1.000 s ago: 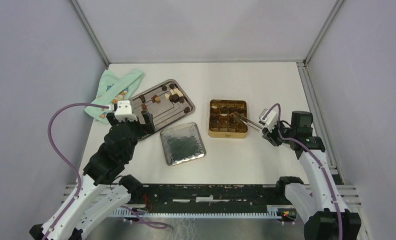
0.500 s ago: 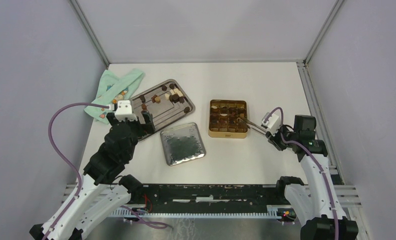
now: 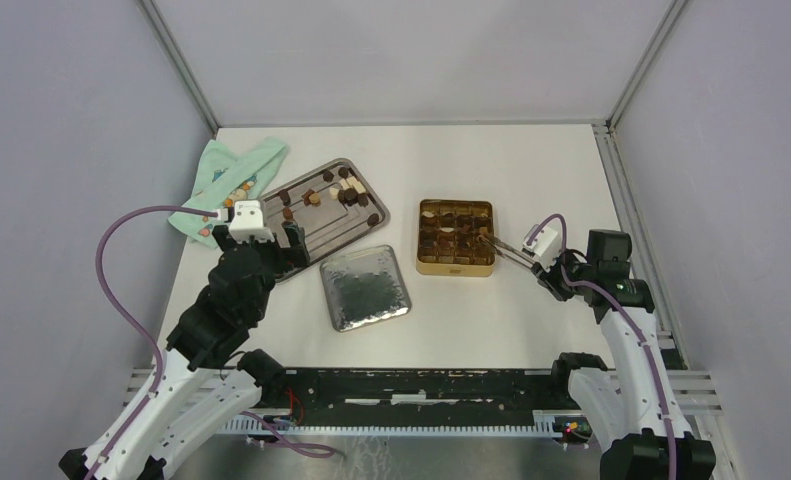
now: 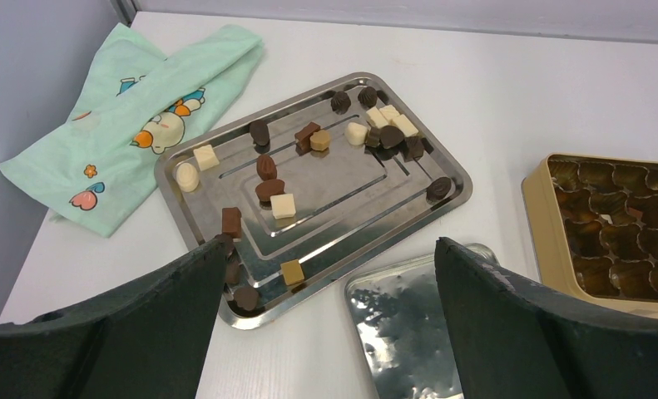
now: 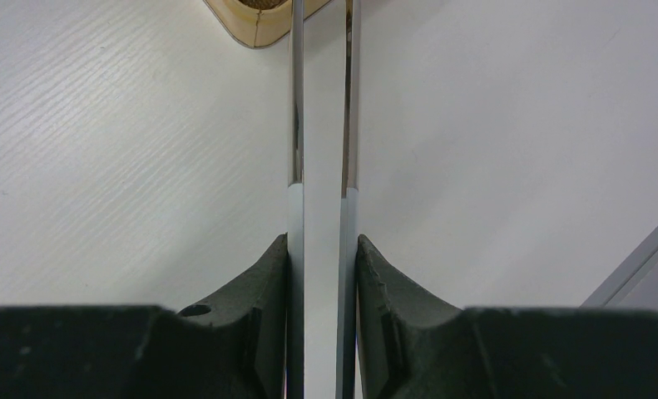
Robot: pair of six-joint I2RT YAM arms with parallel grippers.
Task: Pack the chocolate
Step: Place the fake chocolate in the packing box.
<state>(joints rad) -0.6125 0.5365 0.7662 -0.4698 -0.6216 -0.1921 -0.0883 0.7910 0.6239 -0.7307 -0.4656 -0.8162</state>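
Several small chocolate pieces (image 3: 331, 192) (image 4: 309, 137), dark, light brown and cream, lie scattered on a steel tray (image 3: 316, 235) (image 4: 350, 208). More pieces sit in cells of the gold tin (image 3: 456, 266) (image 4: 543, 241). My left gripper (image 3: 283, 245) (image 4: 329, 249) hangs open over the tray's near corner with nothing between its fingers. My right gripper (image 3: 531, 255) (image 5: 321, 241) is shut on metal tongs (image 3: 501, 245) (image 5: 295, 125). The tongs' tips reach over the tin's right side; the top of the right wrist view cuts them off.
The tin's lid (image 3: 364, 286) (image 4: 408, 332) lies shiny side up between tray and tin. A mint cloth (image 3: 226, 180) (image 4: 134, 125) with cartoon prints lies at the far left, next to the tray. Grey walls close in the table on three sides.
My right arm has drawn back a little to the right, taking the tongs' tips nearer to the tin's right edge. The left arm has not moved.
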